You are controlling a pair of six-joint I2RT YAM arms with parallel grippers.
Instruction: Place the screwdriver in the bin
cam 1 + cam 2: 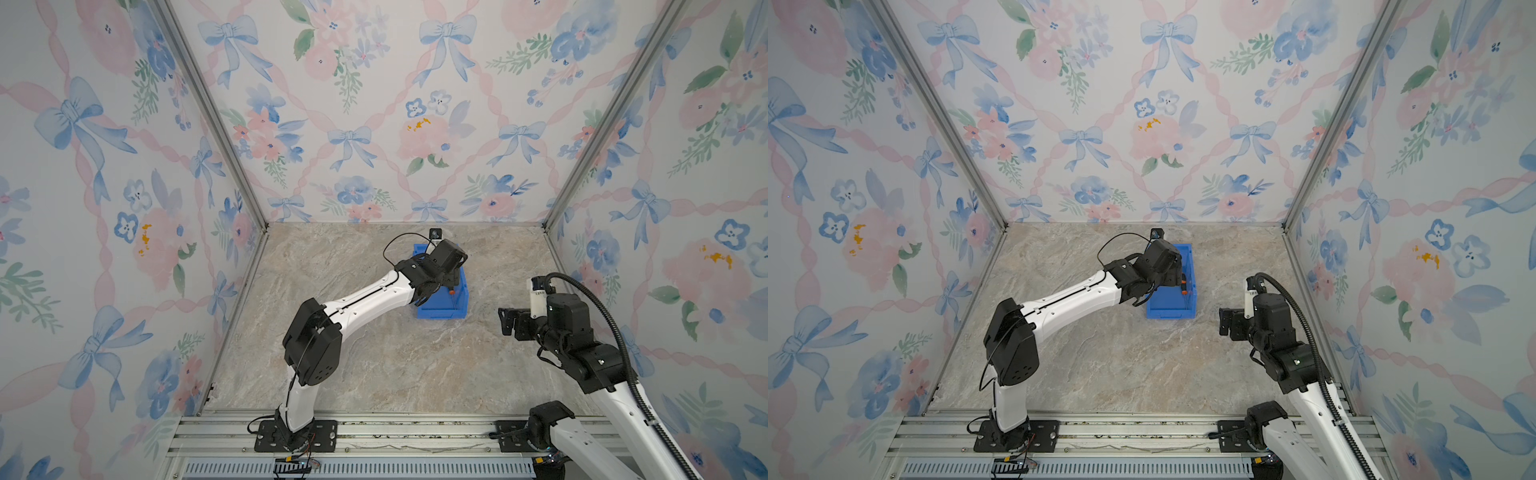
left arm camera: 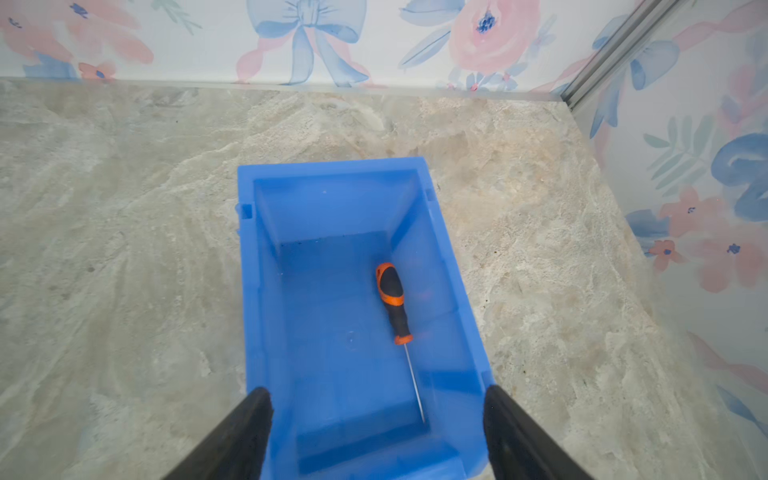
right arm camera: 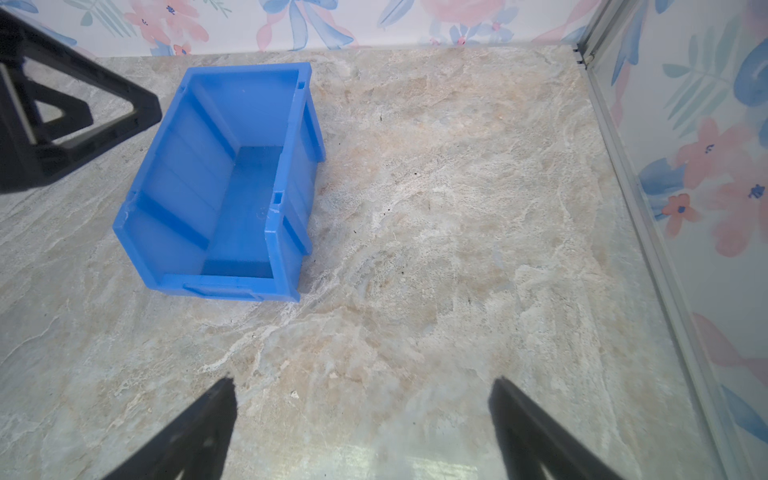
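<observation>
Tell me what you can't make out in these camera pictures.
Screwdriver tip shape: too small, left wrist view.
Screwdriver in the right wrist view: hidden behind a wall of the bin.
Much of the bin in both top views: covered by the left arm.

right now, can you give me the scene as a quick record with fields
screwdriver: lying loose inside the bin, handle toward the tall back wall
bin: blue, upright on the table, nothing else in it
left hand: open, empty, above the bin
right hand: open, empty, over the table beside the bin
task: looks done
</observation>
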